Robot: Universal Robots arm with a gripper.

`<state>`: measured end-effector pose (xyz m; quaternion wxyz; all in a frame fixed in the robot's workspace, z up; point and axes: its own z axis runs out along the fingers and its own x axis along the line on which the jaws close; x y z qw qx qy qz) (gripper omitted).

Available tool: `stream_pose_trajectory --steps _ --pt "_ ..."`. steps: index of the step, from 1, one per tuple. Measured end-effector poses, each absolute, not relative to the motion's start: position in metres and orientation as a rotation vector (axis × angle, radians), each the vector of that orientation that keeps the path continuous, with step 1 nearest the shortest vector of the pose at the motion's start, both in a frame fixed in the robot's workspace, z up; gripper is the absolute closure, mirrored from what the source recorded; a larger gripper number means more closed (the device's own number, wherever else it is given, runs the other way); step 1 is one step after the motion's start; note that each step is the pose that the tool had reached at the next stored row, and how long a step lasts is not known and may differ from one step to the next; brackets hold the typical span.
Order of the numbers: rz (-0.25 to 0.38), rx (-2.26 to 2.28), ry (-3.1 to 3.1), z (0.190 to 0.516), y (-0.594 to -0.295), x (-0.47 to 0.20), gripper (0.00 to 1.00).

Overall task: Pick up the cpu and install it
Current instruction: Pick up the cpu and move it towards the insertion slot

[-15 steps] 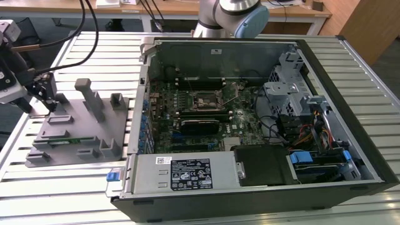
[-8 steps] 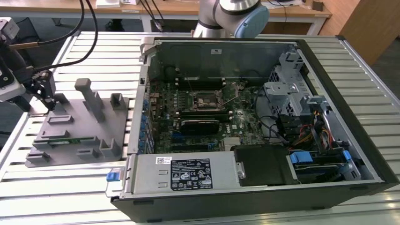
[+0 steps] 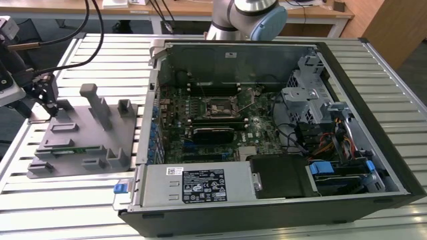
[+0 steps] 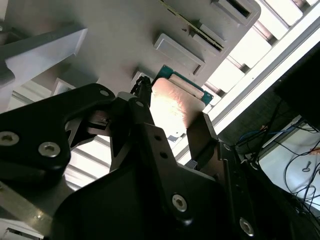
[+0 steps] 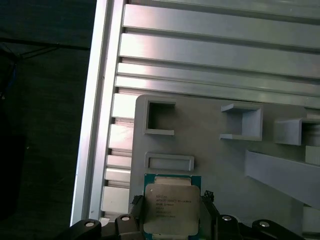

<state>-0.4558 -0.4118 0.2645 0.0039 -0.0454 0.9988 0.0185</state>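
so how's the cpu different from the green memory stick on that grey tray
Shape: the cpu is a flat square, while the memory stick is a long narrow strip.
Look: the cpu has a shiny silver-grey top, while the memory stick is green.
Place: the cpu is right at the gripper, while the memory stick lies apart from it.
Both are at the grey tray.

An open computer case (image 3: 280,212) lies on its side on a slatted metal table (image 3: 67,210). Inside the case sit a green motherboard (image 3: 200,107), a grey power supply (image 3: 193,185) with a white label, and bundled cables (image 3: 320,142). Just beside the case, on the exterior view's left, rests a grey plastic holder (image 3: 80,135) carrying a green memory stick (image 3: 70,149). Beyond the case stands a wooden desk (image 3: 180,10).
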Motion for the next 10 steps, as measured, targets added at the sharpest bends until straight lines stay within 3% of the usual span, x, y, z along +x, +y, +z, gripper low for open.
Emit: stream_pose_trajectory --steps 10 --pt "0.058 -0.142 3.130 0.2681 -0.4119 -0.4558 0.47"
